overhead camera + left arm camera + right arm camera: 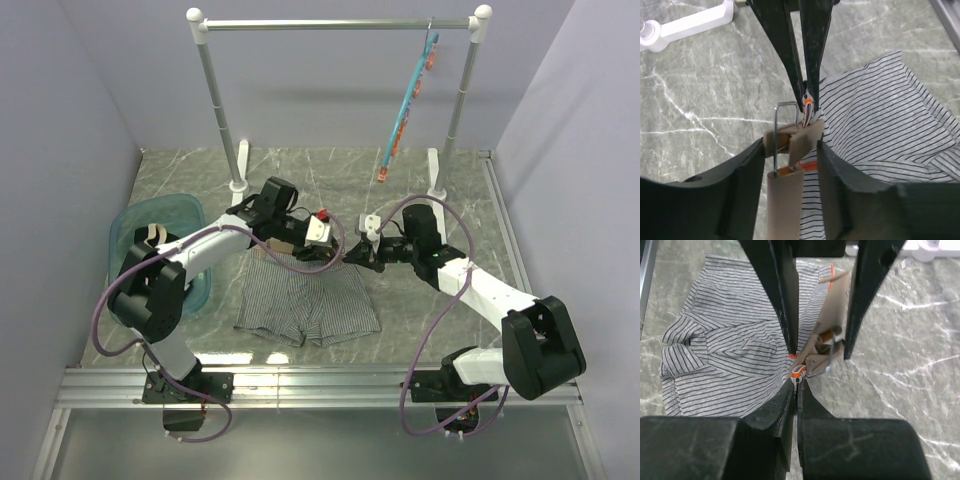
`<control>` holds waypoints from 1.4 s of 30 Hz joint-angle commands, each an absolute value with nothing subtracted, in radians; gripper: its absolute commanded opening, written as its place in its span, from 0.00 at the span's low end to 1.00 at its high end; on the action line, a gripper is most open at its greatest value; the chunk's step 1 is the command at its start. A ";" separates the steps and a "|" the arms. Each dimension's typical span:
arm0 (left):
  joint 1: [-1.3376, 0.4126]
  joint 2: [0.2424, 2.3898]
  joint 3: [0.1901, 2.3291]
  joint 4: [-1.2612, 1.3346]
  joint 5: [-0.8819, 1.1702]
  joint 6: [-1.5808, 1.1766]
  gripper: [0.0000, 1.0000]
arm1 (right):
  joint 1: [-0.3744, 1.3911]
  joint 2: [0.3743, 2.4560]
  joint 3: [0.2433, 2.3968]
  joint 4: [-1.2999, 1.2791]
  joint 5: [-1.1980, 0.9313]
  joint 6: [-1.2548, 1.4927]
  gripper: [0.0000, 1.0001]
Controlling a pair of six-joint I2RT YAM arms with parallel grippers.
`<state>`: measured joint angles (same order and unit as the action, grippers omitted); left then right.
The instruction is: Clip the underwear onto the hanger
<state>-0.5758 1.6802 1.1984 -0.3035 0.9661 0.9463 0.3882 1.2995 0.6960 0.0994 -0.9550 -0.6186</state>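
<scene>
Two end effectors are meeting at one clip [805, 137]. The left end effector [790, 150] is straddling it, half-spread; whether it is pressing, I cannot tell. The hanger [785, 200] is running 6 to 12 o'clock. At 12, the right end effector [796, 387] is pinching the underwear [880, 130] by its orange-tagged edge. The striped, rumpled fabric is spreading over the worktop [700, 100] toward 3.

Underwear [310, 305]: one pair, striped. Wooden hanger [785, 200]: one. Teal hanger [405, 105]: one. Hangers in all: two. Rack [335, 23]: one, with two uprights. Blue basin [118, 222]: one. Arms: two, left arm [195, 250] and right arm [480, 285]. Grippers: two, left gripper [790, 150] and right gripper [796, 385], two fingers each.
</scene>
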 commanded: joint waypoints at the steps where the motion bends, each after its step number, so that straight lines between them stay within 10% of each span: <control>1: -0.577 1.680 1.209 -0.302 0.950 0.936 0.51 | 0.385 1.269 0.747 0.144 -0.992 -0.629 0.00; 20: -0.368 1.375 1.071 -0.118 0.855 0.315 0.75 | 0.385 1.255 0.718 0.127 -0.988 -0.661 0.00; 42: -0.250 1.555 0.839 0.118 0.735 0.733 0.74 | 0.394 1.247 0.744 0.087 -0.982 -0.690 0.00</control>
